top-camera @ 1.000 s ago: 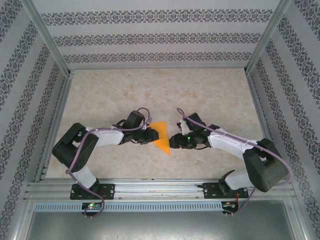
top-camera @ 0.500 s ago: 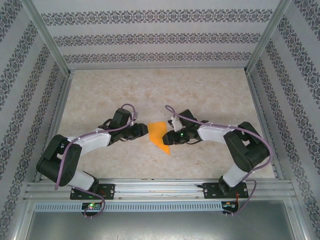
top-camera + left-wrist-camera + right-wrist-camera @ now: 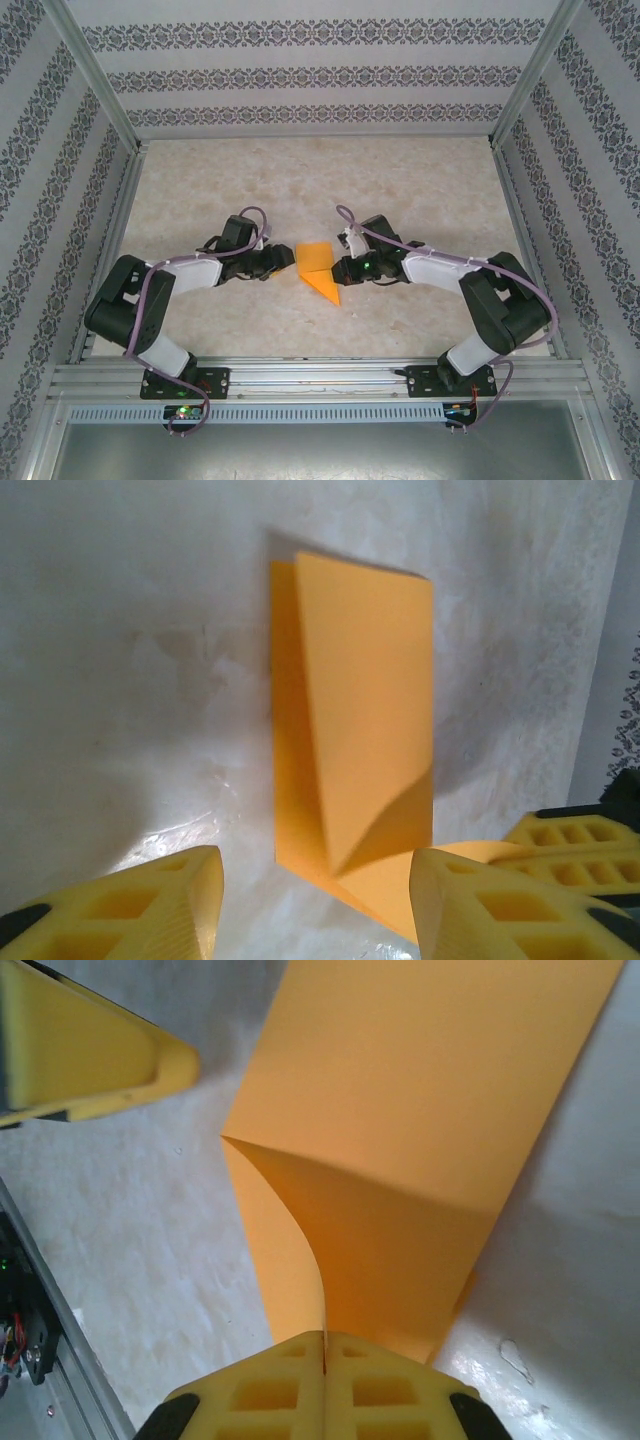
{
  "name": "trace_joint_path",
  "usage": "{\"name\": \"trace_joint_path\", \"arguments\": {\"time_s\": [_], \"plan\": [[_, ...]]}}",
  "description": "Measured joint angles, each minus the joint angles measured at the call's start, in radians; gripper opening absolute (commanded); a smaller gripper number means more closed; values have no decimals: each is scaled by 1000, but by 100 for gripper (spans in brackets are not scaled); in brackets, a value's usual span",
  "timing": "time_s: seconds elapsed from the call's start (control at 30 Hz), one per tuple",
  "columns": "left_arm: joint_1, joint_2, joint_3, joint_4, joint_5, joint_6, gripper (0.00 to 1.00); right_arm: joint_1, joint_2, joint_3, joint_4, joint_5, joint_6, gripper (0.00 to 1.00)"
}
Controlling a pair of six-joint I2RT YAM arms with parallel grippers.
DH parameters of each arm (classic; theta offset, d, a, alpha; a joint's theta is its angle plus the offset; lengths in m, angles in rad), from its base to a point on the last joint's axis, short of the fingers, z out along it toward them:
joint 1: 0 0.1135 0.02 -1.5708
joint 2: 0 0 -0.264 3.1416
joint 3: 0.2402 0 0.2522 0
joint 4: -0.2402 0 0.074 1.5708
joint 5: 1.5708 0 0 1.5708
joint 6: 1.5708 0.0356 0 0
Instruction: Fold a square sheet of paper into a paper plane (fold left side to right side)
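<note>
At mid-table, paper: the paper [image 3: 315,258] lies on the table [image 3: 300,170] a little toward 6 o'clock of centre. It is a narrow folded shape, blunt at 12 o'clock, with a point running out toward 5 o'clock.
Layers: seen from the left wrist, the top layer covers the under one, with a thin strip left bare along the 9 o'clock side. The near end of the top layer curls up instead of lying flat.
Right claw: the right claw [image 3: 325,1345] is at the paper's 3 o'clock. Its fingers are pressed together, and the raised layer's edge runs into the seam between them.
Why pinched: probably to steer that layer over and keep its edge lined up while the fold settles.
Left claw: the left claw [image 3: 315,880] is at the paper's 9 o'clock, its jaws well apart and gripping nothing. The 9 o'clock finger is clear of the sheet. Whether the 3 o'clock finger brushes it, I cannot tell.
Why open: likely freed so it can come down and flatten the crease.
Stage: side-to-side fold laid over but not yet pressed, judging by the curl.
Risk: thin paper may bow or slide if tugged sideways.
</note>
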Motion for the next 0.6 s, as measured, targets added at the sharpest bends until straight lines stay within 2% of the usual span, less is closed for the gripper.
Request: {"name": "trace_joint_path", "arguments": {"time_s": [0.33,0.4,0.5,0.53,0.6], "plan": [[-3,115,109,27,77,-2,49,-25,-55,-32,29,0,19,0],[-8,141,127,31,85,-3,44,-25,-56,-35,35,-1,19,0],[-14,178,151,32,93,-2,29,-25,-56,-40,39,0,22,0],[-15,189,159,32,93,0,24,-25,-56,-42,41,0,22,2],[-16,201,169,33,92,3,14,-25,-56,-45,42,0,22,13]]}}
